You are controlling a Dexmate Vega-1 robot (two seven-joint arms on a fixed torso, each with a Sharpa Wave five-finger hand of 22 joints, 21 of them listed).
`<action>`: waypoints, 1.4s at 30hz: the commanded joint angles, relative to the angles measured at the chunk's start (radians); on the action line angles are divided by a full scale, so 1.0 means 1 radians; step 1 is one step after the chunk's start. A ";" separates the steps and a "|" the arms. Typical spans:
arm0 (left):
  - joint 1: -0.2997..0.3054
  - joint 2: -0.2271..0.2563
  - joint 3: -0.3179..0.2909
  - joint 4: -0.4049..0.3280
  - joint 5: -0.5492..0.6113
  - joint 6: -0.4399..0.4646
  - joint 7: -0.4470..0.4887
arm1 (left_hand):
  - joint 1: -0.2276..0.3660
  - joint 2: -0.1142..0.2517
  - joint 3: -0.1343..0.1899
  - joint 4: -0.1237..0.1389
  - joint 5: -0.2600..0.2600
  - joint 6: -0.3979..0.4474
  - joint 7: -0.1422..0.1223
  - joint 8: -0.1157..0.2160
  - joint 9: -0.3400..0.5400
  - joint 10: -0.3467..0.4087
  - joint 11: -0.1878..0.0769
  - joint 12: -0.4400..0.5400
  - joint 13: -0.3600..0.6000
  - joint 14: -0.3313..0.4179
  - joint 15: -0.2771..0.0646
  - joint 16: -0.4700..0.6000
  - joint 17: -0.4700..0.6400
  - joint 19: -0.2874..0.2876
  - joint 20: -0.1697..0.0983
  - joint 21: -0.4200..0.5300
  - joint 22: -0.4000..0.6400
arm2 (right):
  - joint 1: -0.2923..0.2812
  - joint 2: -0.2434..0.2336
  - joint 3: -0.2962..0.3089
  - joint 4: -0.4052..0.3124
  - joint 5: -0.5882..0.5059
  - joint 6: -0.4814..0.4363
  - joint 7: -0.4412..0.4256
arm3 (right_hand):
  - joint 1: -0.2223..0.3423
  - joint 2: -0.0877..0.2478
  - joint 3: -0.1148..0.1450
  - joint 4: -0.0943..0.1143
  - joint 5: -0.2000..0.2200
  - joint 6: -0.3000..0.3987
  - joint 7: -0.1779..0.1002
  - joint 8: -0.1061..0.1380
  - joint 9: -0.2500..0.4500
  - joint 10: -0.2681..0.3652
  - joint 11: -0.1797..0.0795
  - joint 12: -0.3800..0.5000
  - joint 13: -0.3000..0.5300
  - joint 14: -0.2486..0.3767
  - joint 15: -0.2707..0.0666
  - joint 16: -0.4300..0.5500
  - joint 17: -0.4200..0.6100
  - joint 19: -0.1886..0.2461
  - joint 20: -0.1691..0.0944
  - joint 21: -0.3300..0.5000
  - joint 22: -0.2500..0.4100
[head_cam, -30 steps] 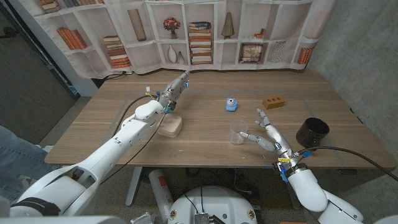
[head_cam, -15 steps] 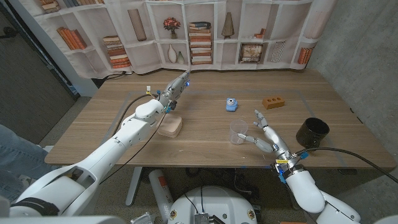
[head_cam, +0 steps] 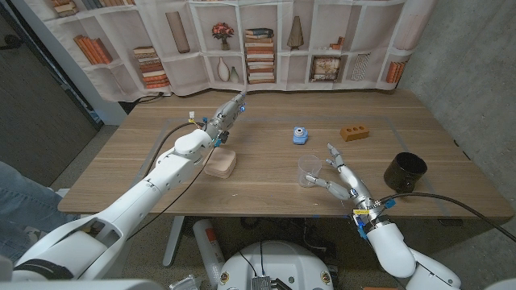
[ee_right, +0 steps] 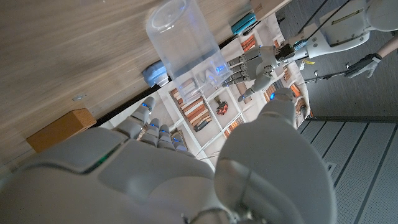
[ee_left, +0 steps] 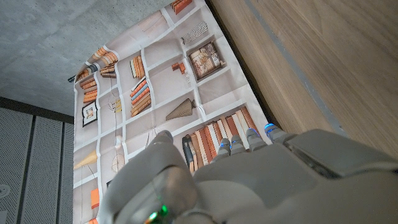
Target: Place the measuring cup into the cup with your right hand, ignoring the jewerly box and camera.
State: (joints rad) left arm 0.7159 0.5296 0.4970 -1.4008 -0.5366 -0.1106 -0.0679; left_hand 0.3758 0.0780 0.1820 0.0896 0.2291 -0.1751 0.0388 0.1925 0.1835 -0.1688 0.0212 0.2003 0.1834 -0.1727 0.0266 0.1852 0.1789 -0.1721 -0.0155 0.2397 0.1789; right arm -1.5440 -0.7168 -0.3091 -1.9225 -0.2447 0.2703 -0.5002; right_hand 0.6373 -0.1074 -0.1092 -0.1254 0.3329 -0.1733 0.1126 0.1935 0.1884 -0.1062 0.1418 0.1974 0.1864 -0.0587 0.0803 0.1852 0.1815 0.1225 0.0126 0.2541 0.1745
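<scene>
At the tabletop's (head_cam: pixel 266 197) near edge, right of its middle, the robot's right hand (head_cam: pixel 343 179) reaches toward the measuring cup (head_cam: pixel 309 170), fingers spread apart and holding nothing. The clear measuring cup stands upright on the wood just beyond the fingertips; whether any finger touches its wall cannot be told, though the right wrist view shows the measuring cup (ee_right: pixel 186 46) standing free ahead of the fingers (ee_right: pixel 152 127), not enclosed by them.

The black cup (head_cam: pixel 405 170), the destination, stands upright and appears empty near the tabletop's right edge, well apart from the measuring cup, with the right hand between the two.

Judged from this, the task is at its opening: no grasp made, no lift, no transfer. Still to come are closing on the measuring cup, carrying it across toward the right edge, and setting it inside the black cup.

Left of the middle, a pale jewelry box (head_cam: pixel 220 164) lies partly under the left arm. Farther back, the small blue camera (head_cam: pixel 301 134) sits near the centre, with a brown brick-like block (head_cam: pixel 353 132) to its right toward the far right corner; all three appear undisturbed.

Toward the far left of the tabletop the left hand (head_cam: pixel 226 117) hangs above the wood, fingers stretched out and gripping nothing, pointing at the bookshelf-printed backdrop (head_cam: pixel 266 40) behind the far edge.
</scene>
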 commanded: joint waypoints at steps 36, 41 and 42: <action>0.026 0.020 -0.009 -0.039 -0.007 0.019 0.016 | -0.001 0.010 -0.001 -0.003 -0.002 -0.002 -0.011 0.003 0.005 -0.024 0.008 0.004 0.004 -0.081 0.005 0.001 0.004 -0.121 0.006 -0.010 0.005 | 0.108 0.012 -0.120 0.067 -0.055 -0.056 -0.053 | 0.041 0.016 -0.014 0.003 0.035 0.011 -0.006 0.012 0.002 0.036 -0.014 0.019 -0.001 0.026 -0.015 0.009 0.000 0.041 -0.002 -0.017 0.003; 0.027 0.022 -0.011 -0.043 -0.006 0.018 0.018 | 0.000 0.010 -0.002 -0.003 -0.002 -0.002 -0.012 0.003 0.005 -0.024 0.007 0.004 0.004 -0.081 0.005 0.001 0.004 -0.121 0.006 -0.011 0.005 | 0.120 0.018 -0.129 0.081 -0.054 -0.050 -0.066 | 0.044 0.019 -0.015 0.003 0.039 0.015 -0.007 0.013 0.002 0.041 -0.014 0.020 -0.001 0.033 -0.020 0.011 0.000 0.046 -0.004 -0.018 0.003; 0.028 0.023 -0.012 -0.045 -0.006 0.018 0.018 | 0.000 0.010 -0.002 -0.003 -0.003 -0.001 -0.012 0.003 0.005 -0.024 0.007 0.004 0.004 -0.081 0.004 0.001 0.004 -0.121 0.006 -0.011 0.005 | 0.122 0.018 -0.131 0.083 -0.053 -0.050 -0.065 | 0.045 0.020 -0.015 0.003 0.040 0.016 -0.006 0.013 0.002 0.042 -0.015 0.020 -0.001 0.035 -0.020 0.011 0.000 0.048 -0.003 -0.018 0.003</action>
State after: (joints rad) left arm 0.7409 0.5480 0.4899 -1.4453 -0.5405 -0.0909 -0.0495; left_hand 0.3757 0.0780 0.1820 0.0897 0.2292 -0.1697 0.0337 0.1925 0.1835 -0.1687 0.0212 0.2003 0.1834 -0.1705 0.0287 0.1852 0.1789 -0.1721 -0.0156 0.2302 0.1788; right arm -1.4467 -0.7042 -0.4190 -1.8580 -0.3048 0.2248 -0.5558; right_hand 0.6693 -0.0866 -0.1172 -0.1255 0.3631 -0.1624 0.1017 0.2013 0.1884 -0.0674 0.1251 0.2128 0.1864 -0.0333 0.0549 0.1909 0.1817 0.1601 0.0108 0.2373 0.1744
